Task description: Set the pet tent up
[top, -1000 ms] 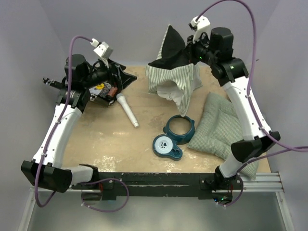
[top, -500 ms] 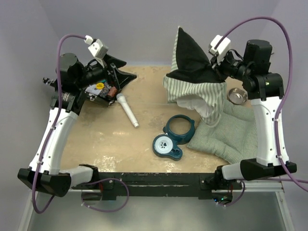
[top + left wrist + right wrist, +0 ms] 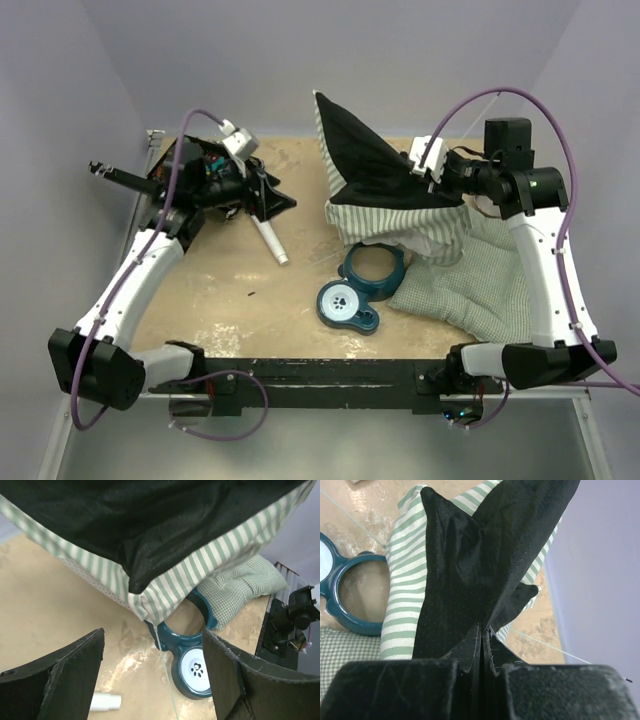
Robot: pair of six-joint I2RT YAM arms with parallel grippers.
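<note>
The pet tent (image 3: 400,215) is a crumpled green-and-white striped bundle with its black floor panel (image 3: 365,165) pulled up to a point at the back middle. My right gripper (image 3: 424,172) is shut on the black panel's edge and holds it above the table; the right wrist view shows the jaws pressed together on the black fabric (image 3: 484,639). My left gripper (image 3: 274,197) is open and empty, left of the tent and facing it. In the left wrist view the tent (image 3: 165,545) hangs ahead of the open fingers (image 3: 55,675), with a thin white pole (image 3: 165,670) trailing down.
A teal double pet-bowl stand (image 3: 360,285) lies in front of the tent, partly under its hem. A green checked cushion (image 3: 480,275) lies at the right. A white tube (image 3: 268,235) lies below my left gripper. A dark box (image 3: 190,160) sits at the back left.
My right gripper has come down and a little right with the tent, lowering it toward the bowl stand. My left arm has come down a little.
</note>
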